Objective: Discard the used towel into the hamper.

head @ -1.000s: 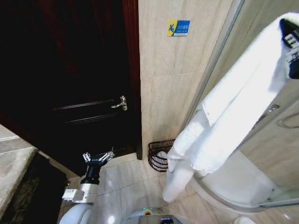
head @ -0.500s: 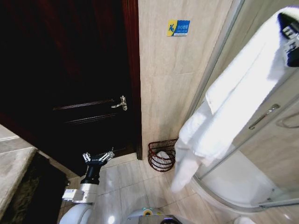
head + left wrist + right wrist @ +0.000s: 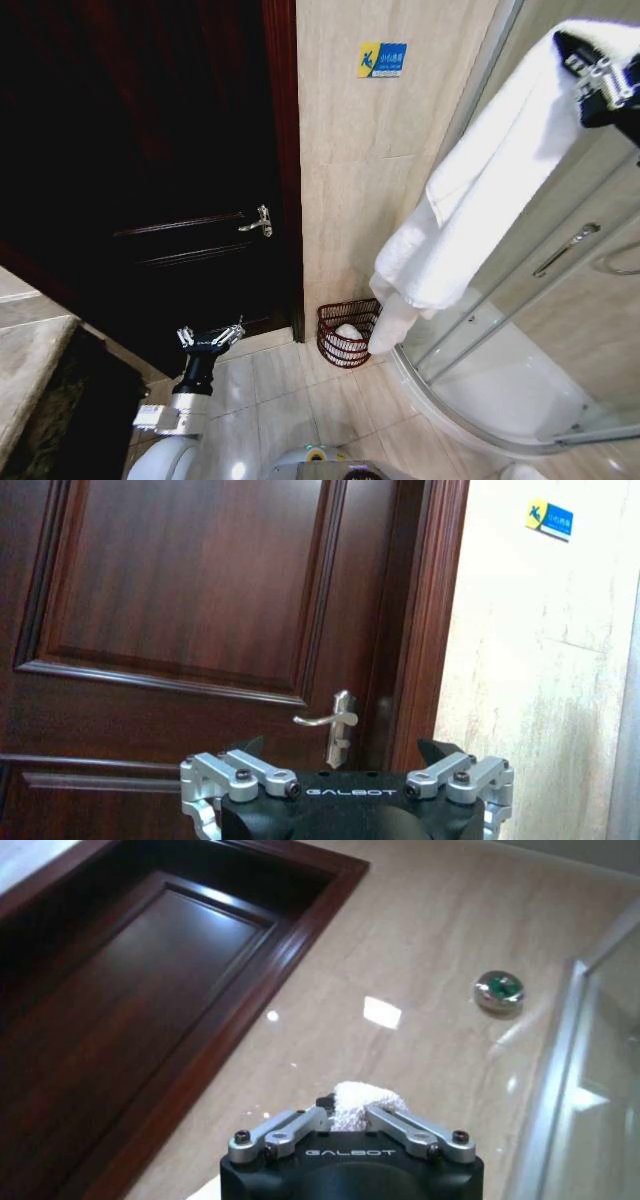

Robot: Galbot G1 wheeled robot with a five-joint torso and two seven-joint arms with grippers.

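While the right gripper [image 3: 598,72], raised high beside the glass shower enclosure [image 3: 520,330], pinches the white towel [image 3: 470,190], the cloth's tail hides part of the hamper [image 3: 345,333] on the floor. The left gripper [image 3: 210,337] idles low, jaws apart.

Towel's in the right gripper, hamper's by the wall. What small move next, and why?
Probably ease the right gripper leftward and down. It is shut on the towel, held high, whose lower end hangs beside the hamper, not over its opening.
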